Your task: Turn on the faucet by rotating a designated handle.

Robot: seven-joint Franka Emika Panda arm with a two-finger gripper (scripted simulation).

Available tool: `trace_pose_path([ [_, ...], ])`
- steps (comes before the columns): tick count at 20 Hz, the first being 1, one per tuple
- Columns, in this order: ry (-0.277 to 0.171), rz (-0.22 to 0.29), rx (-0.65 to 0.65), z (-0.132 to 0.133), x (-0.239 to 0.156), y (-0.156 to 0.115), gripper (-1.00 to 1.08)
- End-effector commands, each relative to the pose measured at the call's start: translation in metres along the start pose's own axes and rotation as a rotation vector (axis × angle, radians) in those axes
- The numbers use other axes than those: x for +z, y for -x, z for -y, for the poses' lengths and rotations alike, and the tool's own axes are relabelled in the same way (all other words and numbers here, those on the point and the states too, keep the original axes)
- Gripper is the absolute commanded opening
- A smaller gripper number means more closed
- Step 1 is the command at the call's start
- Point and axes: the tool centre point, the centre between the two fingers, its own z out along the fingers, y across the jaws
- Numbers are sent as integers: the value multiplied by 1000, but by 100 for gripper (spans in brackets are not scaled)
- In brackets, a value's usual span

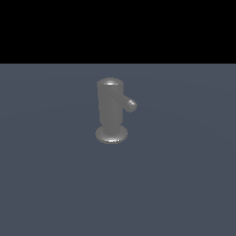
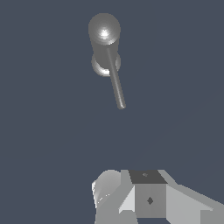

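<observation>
So there's one faucet (image 1: 110, 108), a grey upright cylinder on a disc foot, standing alone in the middle of a flat blue-grey floor (image 1: 184, 184). One handle (image 1: 128, 103) sticks out of its upper part toward the exterior view's right; it looks stubby there, but the wrist view shows it as a long thin rod. The gripper (image 2: 146, 199) is only partly in frame in the wrist view, well apart from the faucet. Fingers are cut off, so can't tell if it's open or closed.
</observation>
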Motion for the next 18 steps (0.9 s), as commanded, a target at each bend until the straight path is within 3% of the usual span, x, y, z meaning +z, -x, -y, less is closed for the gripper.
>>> trace_pose_path([
  [1, 0, 0, 0, 0, 0, 0, -100],
  [9, -2, 0, -13, 2, 16, -3, -100],
  [18, -7, -2, -58, 10, 69, -15, -100],
])
